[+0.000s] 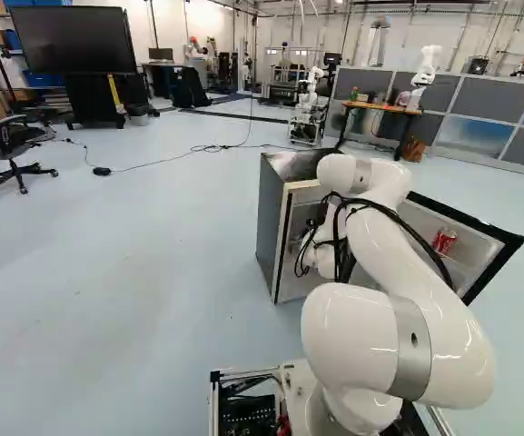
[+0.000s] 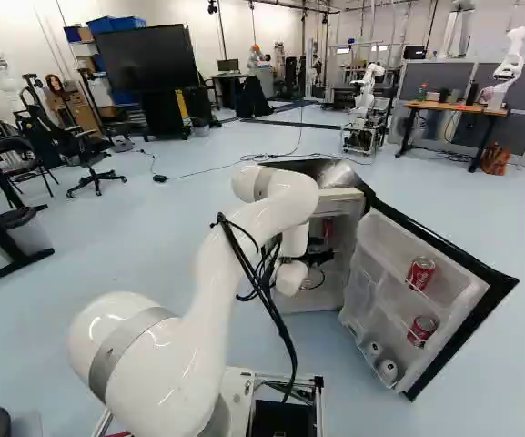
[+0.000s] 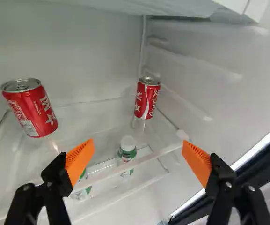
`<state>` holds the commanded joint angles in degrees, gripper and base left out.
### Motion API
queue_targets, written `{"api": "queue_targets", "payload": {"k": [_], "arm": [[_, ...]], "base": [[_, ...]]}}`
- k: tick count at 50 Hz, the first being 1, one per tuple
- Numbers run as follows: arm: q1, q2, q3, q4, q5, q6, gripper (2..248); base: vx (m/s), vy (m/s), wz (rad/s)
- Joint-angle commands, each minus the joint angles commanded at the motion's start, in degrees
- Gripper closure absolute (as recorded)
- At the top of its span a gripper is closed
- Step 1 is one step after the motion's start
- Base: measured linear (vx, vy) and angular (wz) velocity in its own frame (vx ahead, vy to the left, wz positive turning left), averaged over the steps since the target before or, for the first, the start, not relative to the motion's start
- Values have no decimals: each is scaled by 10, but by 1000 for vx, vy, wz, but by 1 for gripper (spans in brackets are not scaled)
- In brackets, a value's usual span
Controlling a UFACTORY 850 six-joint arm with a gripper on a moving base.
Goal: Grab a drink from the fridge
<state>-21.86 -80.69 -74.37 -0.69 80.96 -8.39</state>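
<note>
Glossy white arm (image 1: 430, 304) with smooth grey bands (image 1: 411, 350) and black cables (image 2: 264, 284)

In the wrist view, the farther red metal can (image 3: 147, 99) bears white script partly readable as "Coca-Cola", plus a white star and large capitals, an N among them. The nearer red metal can (image 3: 32, 108) shows similar white capitals with an N, a star and a pale block of fine print too small to read, as is the lettering on the white-capped bottle with green markings (image 3: 127, 153)
</note>
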Motion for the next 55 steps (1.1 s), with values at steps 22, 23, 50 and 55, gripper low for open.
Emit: {"api": "queue_targets", "payload": {"k": [22, 23, 50, 55], "arm": [[2, -9, -14, 0, 1, 0, 3], [2, -9, -15, 0, 1, 0, 3], [2, -26, -48, 0, 1, 0, 3], [2, -28, -53, 0, 0, 0, 3]], "base": [[0, 0, 0], [0, 0, 0], [0, 0, 0], [0, 0, 0]]}}
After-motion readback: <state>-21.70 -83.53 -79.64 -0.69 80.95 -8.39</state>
